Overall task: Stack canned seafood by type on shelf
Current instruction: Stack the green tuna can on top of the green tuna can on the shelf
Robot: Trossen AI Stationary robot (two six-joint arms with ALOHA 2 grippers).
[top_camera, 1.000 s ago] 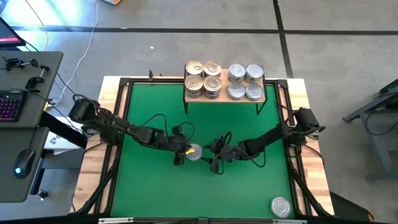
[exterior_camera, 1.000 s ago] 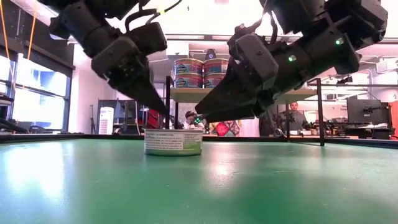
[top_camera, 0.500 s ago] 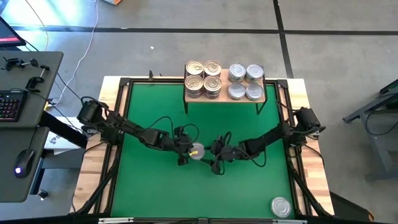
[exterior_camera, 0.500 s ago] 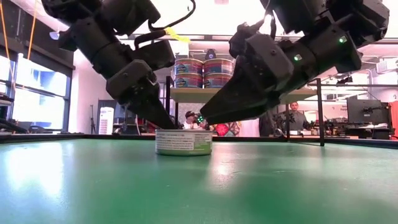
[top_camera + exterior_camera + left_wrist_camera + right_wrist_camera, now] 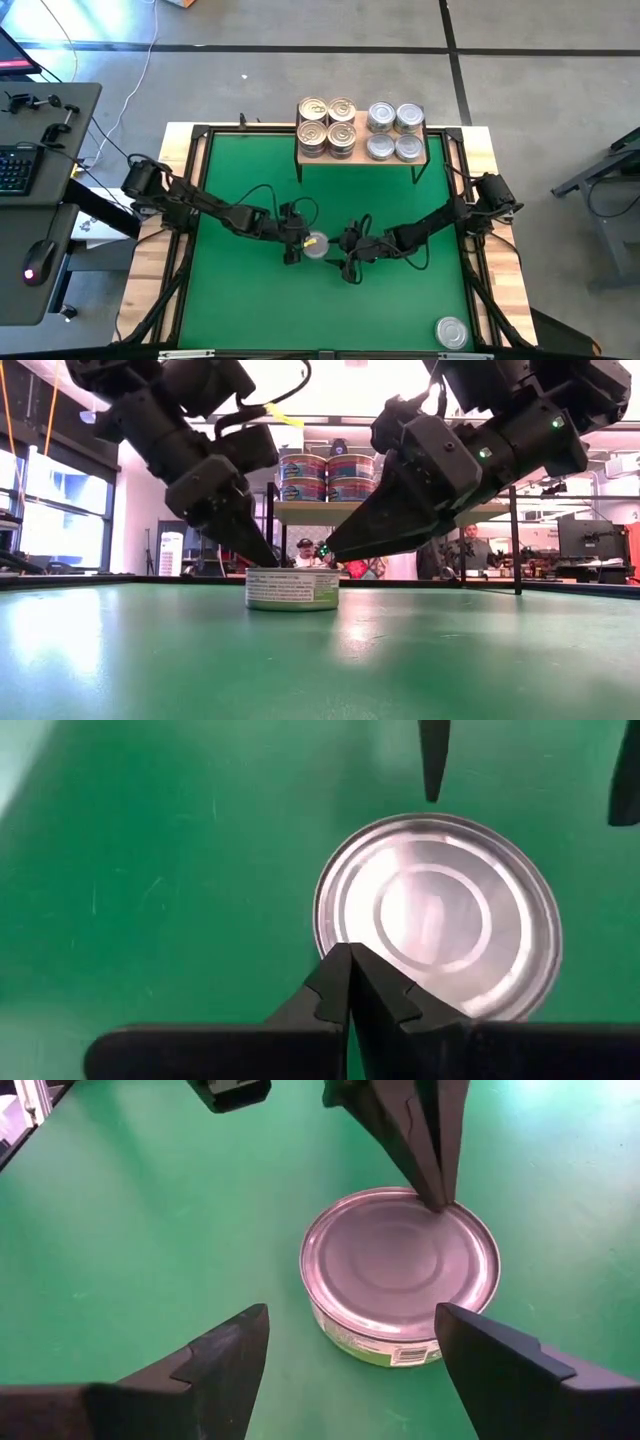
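A flat tin with a plain silver lid (image 5: 400,1265) stands flat on the green mat (image 5: 250,300) mid-table. My left gripper (image 5: 347,955) is shut, its tips on the tin's rim on the side toward the table's left. My right gripper (image 5: 350,1365) stands open just right of the tin (image 5: 315,243), one finger (image 5: 225,1355) on each side of its near face, touching nothing. On the wooden shelf (image 5: 362,158) at the far edge, gold-lidded tins (image 5: 327,122) are stacked at the left and silver-lidded tins (image 5: 394,132) at the right. My left gripper sets its shut fingertips (image 5: 438,1198) on the edge of the tin's lid (image 5: 335,935), at the rim toward the table's left. The fingers slant down from the left. The tin stays flat on the mat.
Another silver-lidded tin (image 5: 451,331) sits on the mat's near right corner. The shelf stands on thin black legs (image 5: 299,170) at the mat's far edge. Open green mat lies between the tin and the shelf and toward the near edge.
My left gripper has come down and a little toward the table's right, onto the tin's rim. The tin has slid slightly toward my right gripper. My right gripper has kept its place, open, and tipped a little.
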